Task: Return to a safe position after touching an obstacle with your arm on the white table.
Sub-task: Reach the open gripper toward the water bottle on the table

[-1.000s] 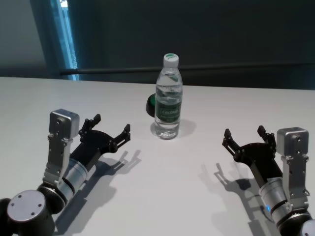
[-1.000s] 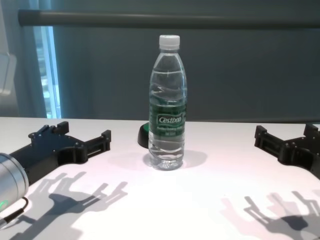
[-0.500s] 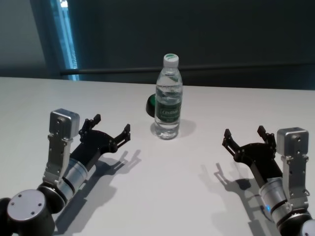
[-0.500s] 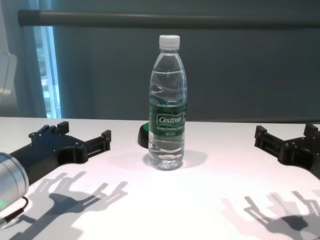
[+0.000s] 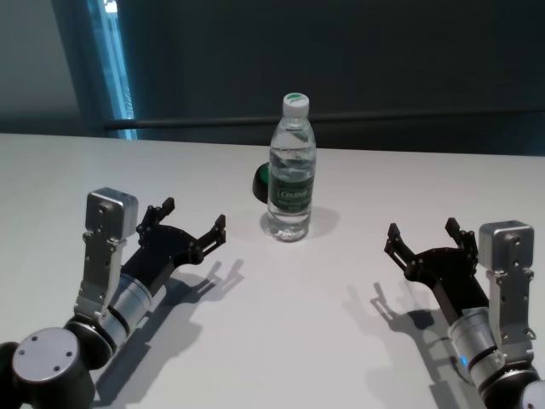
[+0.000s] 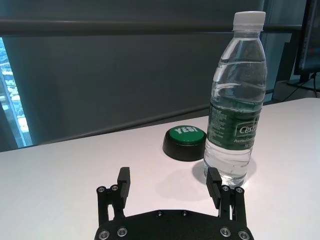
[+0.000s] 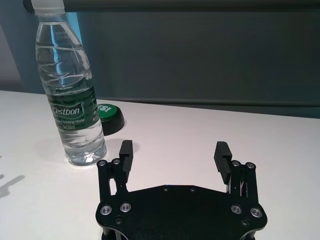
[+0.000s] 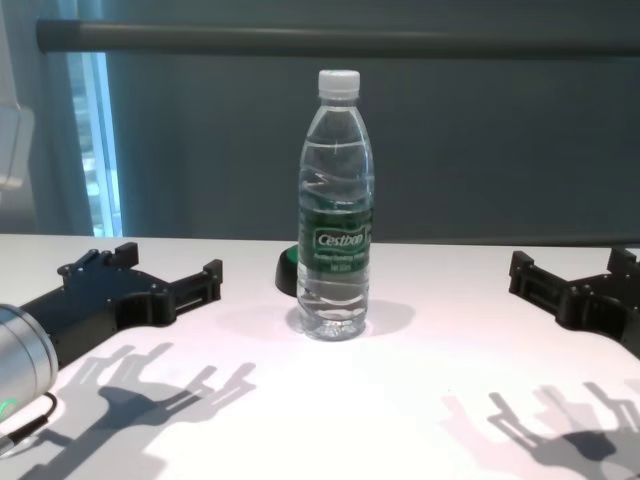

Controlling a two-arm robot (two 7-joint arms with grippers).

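Note:
The clear water bottle with a white cap and green label stands upright mid-table on the white table. It also shows in the chest view, the left wrist view and the right wrist view. My left gripper is open and empty, low over the table, left of the bottle and nearer to me, apart from it. My right gripper is open and empty, right of the bottle and nearer to me, also apart from it.
A low black round button with a green top sits just behind and left of the bottle, and it shows in the left wrist view. A dark wall with a rail runs behind the table's far edge.

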